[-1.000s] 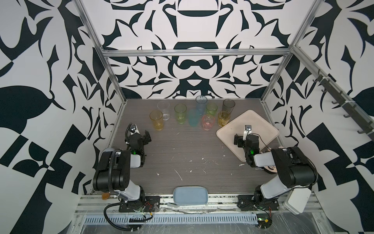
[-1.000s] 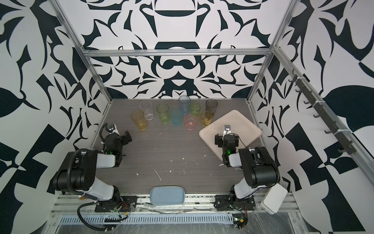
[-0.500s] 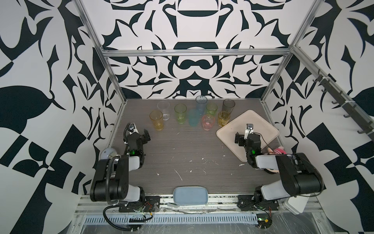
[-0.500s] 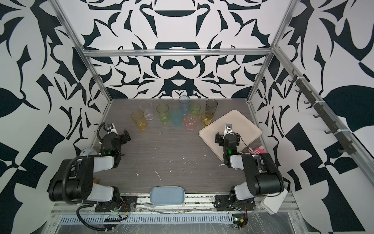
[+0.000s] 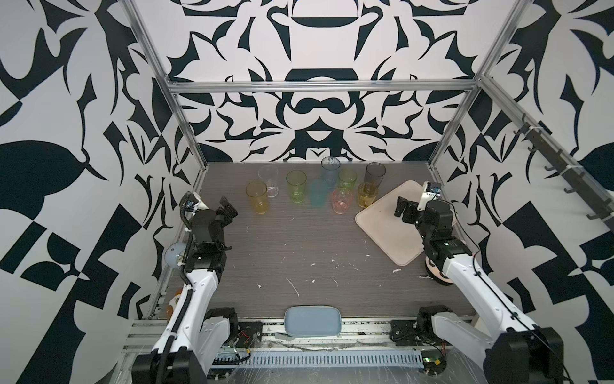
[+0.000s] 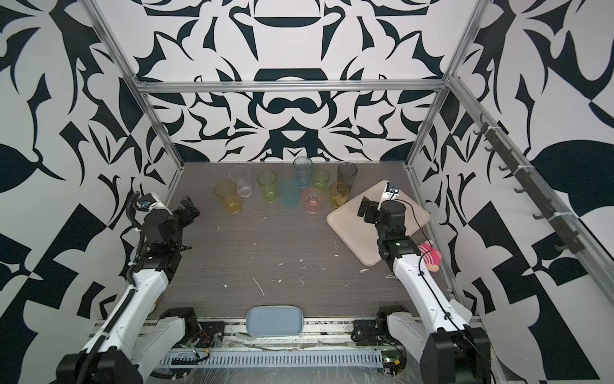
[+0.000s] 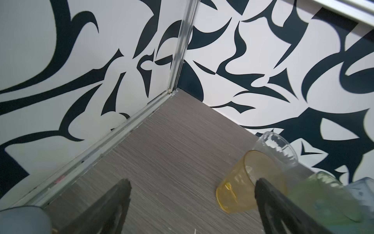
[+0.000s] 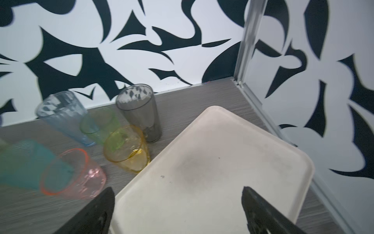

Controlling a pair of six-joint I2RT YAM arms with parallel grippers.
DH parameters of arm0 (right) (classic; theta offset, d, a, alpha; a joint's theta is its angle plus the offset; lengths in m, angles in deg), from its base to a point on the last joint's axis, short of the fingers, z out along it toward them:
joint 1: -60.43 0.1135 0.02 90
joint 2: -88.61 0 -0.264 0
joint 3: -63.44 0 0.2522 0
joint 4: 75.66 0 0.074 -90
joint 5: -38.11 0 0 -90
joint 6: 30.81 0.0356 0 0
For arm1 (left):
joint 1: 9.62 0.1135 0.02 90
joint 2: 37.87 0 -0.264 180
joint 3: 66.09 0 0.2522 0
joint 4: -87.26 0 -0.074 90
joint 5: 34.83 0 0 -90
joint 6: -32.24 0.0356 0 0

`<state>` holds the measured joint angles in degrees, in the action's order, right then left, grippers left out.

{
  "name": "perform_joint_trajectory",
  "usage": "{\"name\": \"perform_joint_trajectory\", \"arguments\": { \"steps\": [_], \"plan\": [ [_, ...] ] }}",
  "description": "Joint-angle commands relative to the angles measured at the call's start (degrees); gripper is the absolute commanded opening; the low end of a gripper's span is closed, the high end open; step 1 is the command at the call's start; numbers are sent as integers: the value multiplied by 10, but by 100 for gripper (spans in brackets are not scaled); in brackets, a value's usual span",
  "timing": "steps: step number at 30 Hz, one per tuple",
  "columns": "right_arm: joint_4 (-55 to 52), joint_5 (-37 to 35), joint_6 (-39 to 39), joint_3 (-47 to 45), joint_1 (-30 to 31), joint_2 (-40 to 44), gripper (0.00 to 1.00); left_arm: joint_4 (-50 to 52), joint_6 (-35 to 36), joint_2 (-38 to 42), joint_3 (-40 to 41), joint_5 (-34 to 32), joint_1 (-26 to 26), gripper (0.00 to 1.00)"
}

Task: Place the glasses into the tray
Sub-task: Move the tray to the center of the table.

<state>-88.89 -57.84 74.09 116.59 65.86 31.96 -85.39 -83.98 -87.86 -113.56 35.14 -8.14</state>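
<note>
Several tinted glasses stand upright in a cluster at the back of the table. From left they are yellow [image 5: 256, 197], colourless [image 5: 268, 181], green [image 5: 296, 186], teal [image 5: 317, 193], blue [image 5: 330, 171], pink [image 5: 342, 200], pale green, amber [image 5: 367, 194] and smoky grey [image 5: 375, 174]. The cream tray [image 5: 392, 232] lies empty at the right, skewed. My left gripper [image 5: 227, 209] is open, just left of the yellow glass [image 7: 242, 182] and apart from it. My right gripper [image 5: 403, 209] hangs open over the tray [image 8: 212, 162], holding nothing.
A blue-grey pad [image 5: 312, 320] lies at the front edge. A pink plush toy [image 6: 430, 257] sits by the right wall in front of the tray. White scraps dot the table's middle. Patterned walls close in the back and both sides.
Both arms have unfolded and lifted their grippers. The left gripper has come no nearer the yellow glass and the right one sits higher over the tray. Both stay open.
</note>
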Motion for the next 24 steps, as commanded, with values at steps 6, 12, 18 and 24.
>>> {"name": "perform_joint_trajectory", "arguments": {
  "steps": [6, 12, 18, 24],
  "plan": [
    [-218, 105, 41, 66, 38, -6, 89, 201, -95, 50, -65, 104, -2, 99],
    [-276, 15, 39, 86, 155, -58, 89, 208, -103, 38, -96, 221, -2, 99],
    [-284, -17, 66, 79, 177, -122, 84, 209, -92, 17, -110, 295, -2, 99],
    [-273, -41, 73, 80, 176, -191, 81, 194, -90, 20, -98, 315, -2, 99]
  ]
}}
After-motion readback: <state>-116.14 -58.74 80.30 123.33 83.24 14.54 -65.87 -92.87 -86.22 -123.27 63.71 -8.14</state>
